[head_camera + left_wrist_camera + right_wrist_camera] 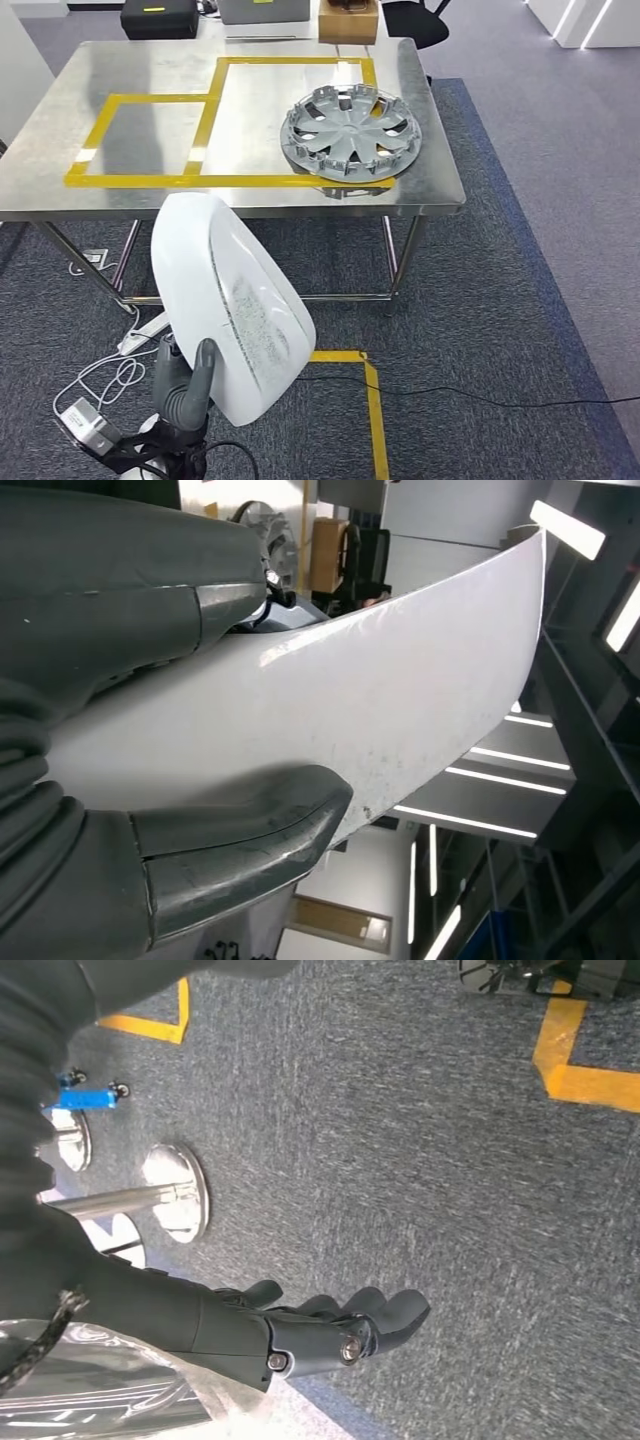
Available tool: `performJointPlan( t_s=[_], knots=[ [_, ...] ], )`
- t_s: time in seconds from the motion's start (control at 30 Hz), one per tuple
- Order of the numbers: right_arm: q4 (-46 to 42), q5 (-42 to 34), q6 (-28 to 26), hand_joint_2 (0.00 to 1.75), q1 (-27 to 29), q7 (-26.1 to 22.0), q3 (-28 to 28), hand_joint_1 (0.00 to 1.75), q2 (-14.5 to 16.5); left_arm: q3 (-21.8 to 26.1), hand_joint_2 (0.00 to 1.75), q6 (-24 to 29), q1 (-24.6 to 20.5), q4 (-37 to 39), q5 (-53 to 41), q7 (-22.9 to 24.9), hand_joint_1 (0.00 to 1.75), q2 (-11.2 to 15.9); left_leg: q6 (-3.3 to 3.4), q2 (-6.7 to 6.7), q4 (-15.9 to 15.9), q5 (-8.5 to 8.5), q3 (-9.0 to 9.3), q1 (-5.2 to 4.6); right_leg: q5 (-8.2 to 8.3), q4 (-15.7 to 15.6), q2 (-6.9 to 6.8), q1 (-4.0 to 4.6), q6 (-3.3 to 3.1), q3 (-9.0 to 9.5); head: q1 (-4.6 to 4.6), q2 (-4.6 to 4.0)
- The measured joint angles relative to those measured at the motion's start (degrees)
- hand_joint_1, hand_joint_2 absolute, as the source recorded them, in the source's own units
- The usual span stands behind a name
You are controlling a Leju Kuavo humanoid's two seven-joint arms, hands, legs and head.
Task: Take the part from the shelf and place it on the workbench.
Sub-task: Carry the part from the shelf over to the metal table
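Up front, left robot hand [183, 385] grips white glossy curved part [226, 300], scuffed.

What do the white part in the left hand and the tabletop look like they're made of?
White part: likely glossy painted plastic, smooth with a scuffed, speckled patch. Left hand grips its lower edge. Tabletop: probably brushed stainless steel, grey with blurred reflections.

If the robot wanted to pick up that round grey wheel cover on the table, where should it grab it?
Probably at the near rim of the wheel cover, coming from the table's front edge. It lies flat, and the rim is thin enough for fingers to pinch.
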Motion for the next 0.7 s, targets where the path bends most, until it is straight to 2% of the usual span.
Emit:
performJointPlan(
  t_s=[0.07,0.13,0.17,0.23,0.27,0.3,0.33,0.37,0.4,0.43,0.47,0.5,0.53,0.6,0.63,0.7],
  knots=[
    [0.00,0.01,0.01,1.75,0.08,0.04,0.01,0.00,0.01,0.01,1.75,-0.01,0.00,-0.01,0.13,0.05,1.75,0.00,-0.60,0.02,-0.05,-0.01,0.00,0.05,0.11,-0.37,0.03,0.00,-0.37,0.23,0.00,0.00],
    [0.00,0.07,0.02,1.75,0.13,0.06,0.03,0.00,0.02,0.02,1.75,-0.01,-0.03,-0.02,0.21,0.09,1.75,0.01,-1.29,-0.01,1.36,-1.19,-0.45,0.17,0.35,-0.81,-0.02,-0.26,-0.93,0.52,-0.16,0.00],
    [0.00,0.14,0.03,1.75,0.09,0.05,0.04,0.00,0.02,0.02,1.75,0.00,-0.03,-0.02,0.21,0.12,1.75,0.02,-1.65,-0.04,3.65,-2.63,-1.41,0.26,0.43,-1.03,-0.06,-0.42,-1.20,0.68,-0.27,0.00],
    [0.00,0.29,0.11,1.75,0.04,0.03,0.08,0.00,0.02,0.01,1.75,-0.25,0.01,-0.01,0.35,0.09,1.75,0.08,-2.21,-0.04,10.90,-6.11,-4.82,0.56,0.05,-1.09,-0.03,-0.47,-1.51,0.74,-0.44,0.00],
    [0.00,0.37,0.26,1.75,0.06,-0.02,0.09,0.00,0.01,0.00,1.75,-0.69,0.06,0.00,0.45,-0.09,1.75,0.15,-2.40,-0.04,14.09,-7.04,-6.44,0.72,-0.31,-1.10,0.03,-0.47,-1.62,0.82,-0.42,0.00],
    [0.00,0.50,0.55,1.75,0.11,-0.11,0.10,0.00,0.00,0.00,1.75,-1.37,0.09,0.00,0.56,-0.40,1.75,0.23,-2.53,-0.04,15.70,-6.88,-7.32,0.87,-0.73,-1.11,0.08,-0.47,-1.68,0.99,-0.42,0.00],
    [0.00,0.63,0.90,1.75,0.16,-0.24,0.12,0.00,-0.01,-0.01,1.75,-2.12,0.10,0.00,0.59,-0.77,1.75,0.33,-2.57,-0.03,15.12,-5.56,-7.16,0.99,-1.15,-1.12,0.13,-0.48,-1.68,1.34,-0.43,0.00],
    [0.00,0.75,1.25,1.75,0.17,-0.37,0.15,0.00,-0.02,-0.04,1.75,-2.73,0.12,-0.01,0.55,-1.07,1.75,0.43,-2.54,-0.02,12.49,-3.43,-5.95,1.09,-1.39,-1.12,0.13,-0.51,-1.49,1.85,-0.42,0.00],
    [0.00,0.83,1.55,1.75,0.16,-0.48,0.18,0.00,-0.02,-0.08,1.75,-3.17,0.12,-0.01,0.48,-1.25,1.75,0.52,-2.44,0.00,8.76,-1.23,-4.18,1.14,-1.65,-1.12,0.10,-0.55,-1.21,2.24,-0.42,0.00],
    [-0.01,0.86,1.71,1.75,0.10,-0.54,0.20,0.00,-0.03,-0.12,1.75,-3.38,0.11,-0.01,0.41,-1.34,1.75,0.59,-2.28,0.04,5.02,-0.03,-2.38,1.07,-2.01,-1.08,0.09,-0.47,-0.81,2.56,-0.43,0.00],
    [-0.01,0.87,1.81,1.75,0.02,-0.56,0.21,0.00,-0.04,-0.16,1.75,-3.50,0.11,-0.01,0.37,-1.39,1.75,0.64,-2.01,0.07,2.29,0.34,-1.04,0.98,-2.36,-1.12,0.08,-0.40,-0.38,2.77,-0.44,0.00],
    [-0.03,0.88,1.85,1.75,-0.05,-0.57,0.22,0.00,-0.06,-0.19,1.75,-3.57,0.13,-0.01,0.35,-1.43,1.75,0.67,-1.67,0.08,0.72,-0.03,-0.34,0.90,-2.54,-1.13,0.06,-0.31,0.10,3.10,-0.41,0.00],
    [-0.04,0.89,1.85,1.75,-0.13,-0.58,0.22,0.00,-0.08,-0.21,1.75,-3.60,0.17,-0.02,0.34,-1.44,1.75,0.68,-1.23,0.04,0.09,-0.73,-0.05,0.81,-2.57,-1.12,0.04,-0.22,0.58,3.53,-0.38,0.00],
    [-0.07,0.87,1.83,1.75,-0.20,-0.59,0.25,0.00,-0.11,-0.25,1.75,-3.37,0.32,-0.02,0.08,-1.43,1.75,0.68,-0.24,-0.07,-0.30,-0.71,0.74,0.88,-2.41,-0.59,-0.01,-0.36,1.40,4.10,-0.27,0.01],
    [-0.07,0.84,1.74,1.75,-0.25,-0.57,0.26,0.00,-0.11,-0.26,1.75,-3.02,0.36,-0.02,-0.13,-1.37,1.75,0.65,0.20,-0.07,-0.46,-0.69,1.36,0.92,-2.49,0.82,-0.02,-0.43,1.64,3.44,-0.20,0.01],
    [-0.07,0.72,1.36,1.75,-0.37,-0.45,0.28,0.00,-0.11,-0.26,1.75,-2.14,0.38,-0.02,-0.48,-1.11,1.75,0.53,0.73,-0.01,-0.73,-1.06,2.41,0.91,-3.66,6.69,-0.01,-0.51,1.83,-0.21,0.10,0.00]
  ],
)
